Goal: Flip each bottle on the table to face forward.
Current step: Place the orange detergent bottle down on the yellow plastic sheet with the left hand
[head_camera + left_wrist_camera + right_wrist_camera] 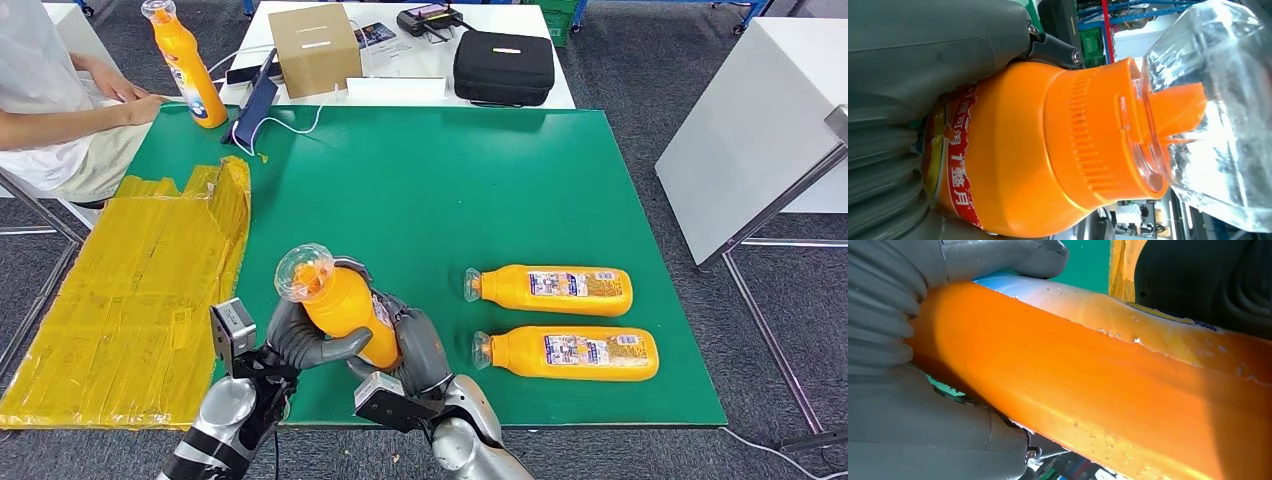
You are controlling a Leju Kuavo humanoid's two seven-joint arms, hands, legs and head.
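Head view: both hands hold one orange bottle (338, 308) above the near edge of the green table (420, 190). The left hand (300, 340) wraps it from the left, fingers closed around the body just below the neck; the right hand (420, 350) grips the lower body from the right, fingers closed on it. The bottle is tilted, its clear cap (303, 272) up and leaning to the left.

Left wrist view: orange ribbed collar (1088, 130), clear cap over the spout, red label strip (960, 165) on the body beside the grey thumb (938, 55).

Right wrist view: orange bottle body (1088, 390) pressed between grey thumb (1003, 257) and palm.

Two more orange bottles lie flat on the table to the right, one (555, 289) farther, one (575, 353) nearer, parallel, caps pointing left, labels up. A fourth bottle (187, 68) stands upright at the far left corner, next to a seated person's arm (80, 115). Yellow sheet (130, 310) overhangs the table's left edge.
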